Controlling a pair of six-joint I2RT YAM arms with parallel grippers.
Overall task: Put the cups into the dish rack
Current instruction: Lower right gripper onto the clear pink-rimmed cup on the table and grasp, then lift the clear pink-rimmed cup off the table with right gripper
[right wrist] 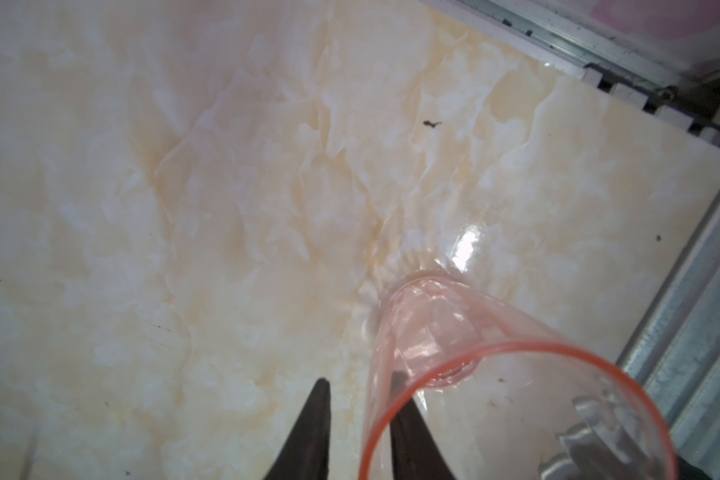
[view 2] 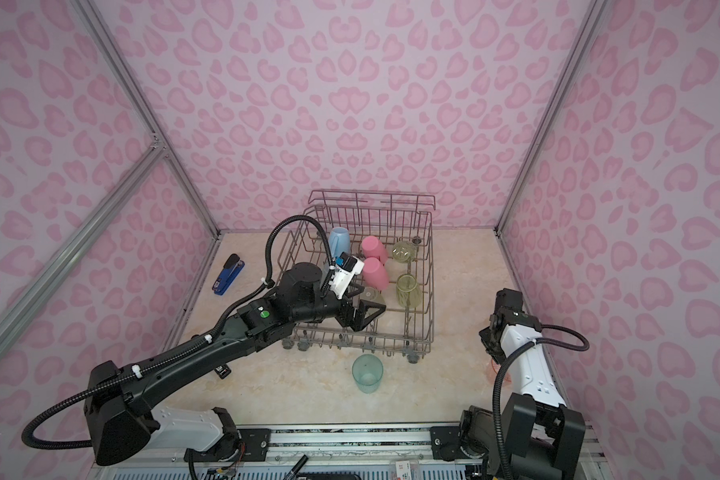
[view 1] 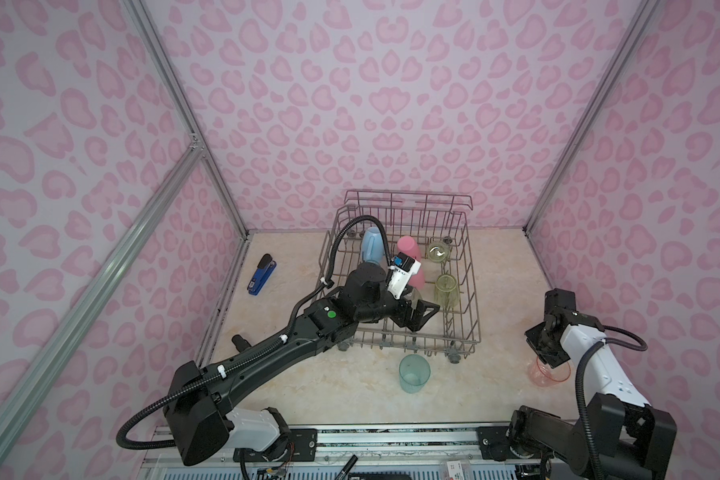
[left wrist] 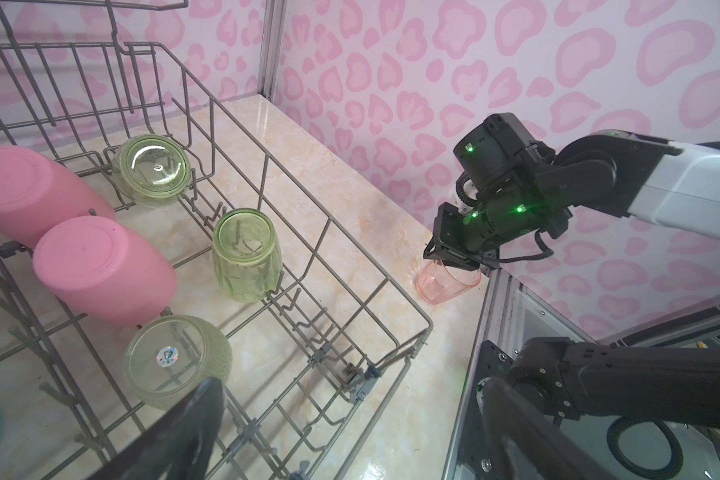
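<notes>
Centrally, near the back wall, the dish rack (view 1: 473, 291) is set on the desk (view 1: 308, 374), and open desk is left at its front and at both sides. Just in front of the rack a teal tumbler (view 1: 414, 374) is stood upright. Well to the rack's right, close to the desk's metal edge rail, a salmon tumbler (view 1: 545, 376) is stood mouth up. Left of the rack a blue stapler (view 1: 261, 274) is laid.

Inside the rack a light-blue mug (view 1: 372, 245), two pink tumblers (left wrist: 100, 270) and three yellow-green cups (left wrist: 246, 253) are lodged among the tines.

The left arm is stretched over the rack's front-left corner, with its end effector (view 1: 420, 309) spread wide above the rack floor and nothing held. The right arm is bent steeply down. Its end effector (right wrist: 358, 378) is narrowed astride the salmon tumbler's rim, one finger inside and one outside, and a gap is seen beside the outer finger.
</notes>
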